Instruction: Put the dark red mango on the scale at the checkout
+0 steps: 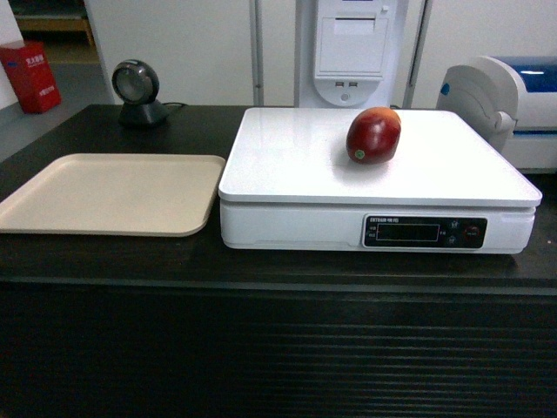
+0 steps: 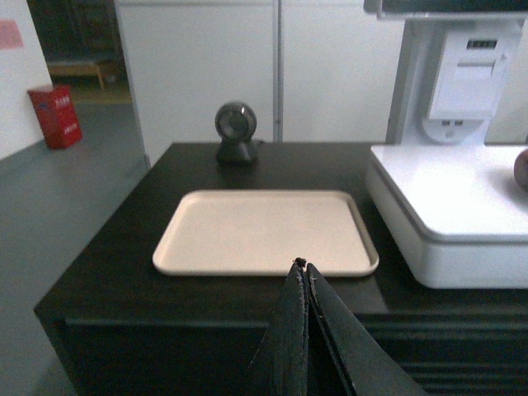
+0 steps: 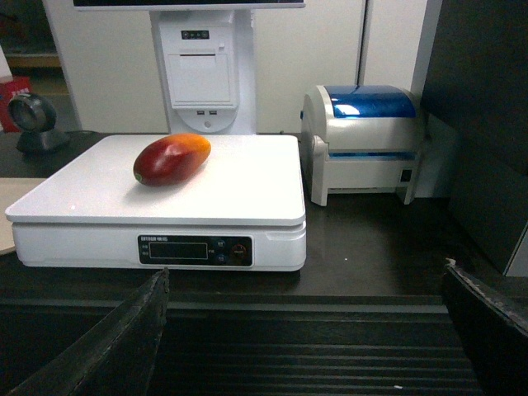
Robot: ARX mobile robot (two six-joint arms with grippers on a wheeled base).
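Leftmost, left gripper (image 2: 306,266) pressed shut on nothing, hovering short of beige tray (image 1: 52,222) on checkout (image 1: 261,270). Next, dark red mango (image 1: 373,135) lying on white scale (image 1: 287,165), near its middle. Rightmost, right gripper (image 3: 305,285) spread wide, empty, low before checkout's ribbed front.

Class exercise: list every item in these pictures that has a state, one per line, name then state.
dark red mango: lying on its side on the scale, free of both arms
scale: loaded, display dark
beige tray: flat on the checkout
left end effector: shut
right end effector: open
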